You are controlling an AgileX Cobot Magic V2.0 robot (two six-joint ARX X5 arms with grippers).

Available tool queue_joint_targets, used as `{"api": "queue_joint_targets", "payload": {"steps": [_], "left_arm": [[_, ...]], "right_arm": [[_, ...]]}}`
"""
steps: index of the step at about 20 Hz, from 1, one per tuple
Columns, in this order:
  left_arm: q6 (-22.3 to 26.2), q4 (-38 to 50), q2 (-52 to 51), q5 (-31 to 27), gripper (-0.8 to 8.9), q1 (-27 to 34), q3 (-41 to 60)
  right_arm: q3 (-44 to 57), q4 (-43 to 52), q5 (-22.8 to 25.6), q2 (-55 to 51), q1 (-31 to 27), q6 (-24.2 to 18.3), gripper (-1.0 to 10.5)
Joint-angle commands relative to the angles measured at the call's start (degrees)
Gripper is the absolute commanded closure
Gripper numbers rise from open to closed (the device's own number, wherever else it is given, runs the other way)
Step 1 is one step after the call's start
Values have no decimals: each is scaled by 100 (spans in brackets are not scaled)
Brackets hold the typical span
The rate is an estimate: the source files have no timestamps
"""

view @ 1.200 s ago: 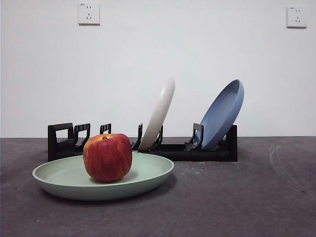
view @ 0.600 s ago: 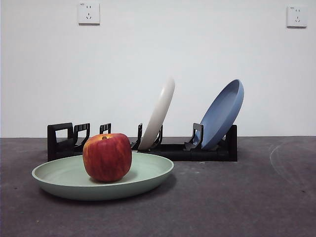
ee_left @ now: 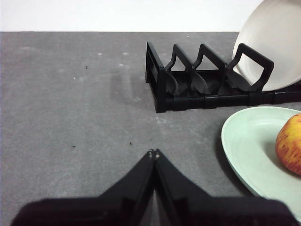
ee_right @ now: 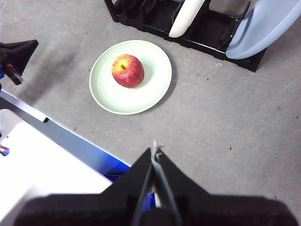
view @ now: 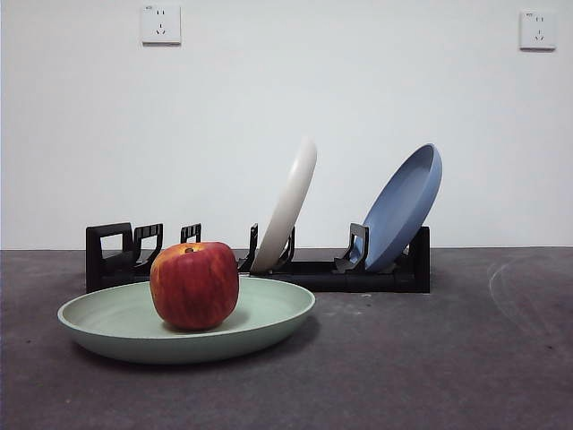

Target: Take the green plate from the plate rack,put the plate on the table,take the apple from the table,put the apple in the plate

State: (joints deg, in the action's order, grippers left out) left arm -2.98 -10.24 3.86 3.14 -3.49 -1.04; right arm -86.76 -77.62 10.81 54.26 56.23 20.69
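Note:
The green plate (view: 269, 309) lies flat on the dark grey table (view: 430, 358), in front of the black plate rack (view: 121, 255). The red apple (view: 194, 285) sits in the plate, about at its middle. In the left wrist view, my left gripper (ee_left: 154, 153) is shut and empty, low over the table, short of the plate (ee_left: 249, 141), the apple (ee_left: 291, 143) and the rack (ee_left: 188, 87). In the right wrist view, my right gripper (ee_right: 154, 151) is shut and empty, high above the table, with the plate (ee_right: 150, 82) and apple (ee_right: 128, 70) far below.
A cream-white plate (view: 291, 206) and a blue plate (view: 403, 210) lean in the rack's slots. Two wall sockets (view: 161, 24) are on the white wall. The table's front edge and a white-and-blue base (ee_right: 47, 160) show in the right wrist view, with the other arm's tip (ee_right: 16, 54).

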Motion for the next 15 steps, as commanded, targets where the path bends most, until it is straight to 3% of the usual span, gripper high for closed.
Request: {"api": "queue_joint_targets", "payload": {"steps": [1, 5, 7, 9, 11, 15], "left_arm": [[46, 50, 22, -15, 817, 20, 35], [46, 50, 31, -15, 817, 20, 35], [46, 50, 31, -15, 817, 20, 35], [46, 50, 31, -15, 817, 20, 35], [46, 50, 31, -15, 817, 20, 35], [46, 50, 31, -15, 817, 20, 35]], "right_arm": [[39, -142, 151, -2, 7, -313, 946], [160, 734, 2002, -7, -387, -1200, 946], [553, 1705, 1923, -24, -1008, -1709, 946], [1215, 2664, 1622, -131, -1821, -1836, 946], [2131, 3700, 986, -219, -2708, -1834, 946], [4481, 6284, -1362, -811, -4341, -1836, 946]]}}
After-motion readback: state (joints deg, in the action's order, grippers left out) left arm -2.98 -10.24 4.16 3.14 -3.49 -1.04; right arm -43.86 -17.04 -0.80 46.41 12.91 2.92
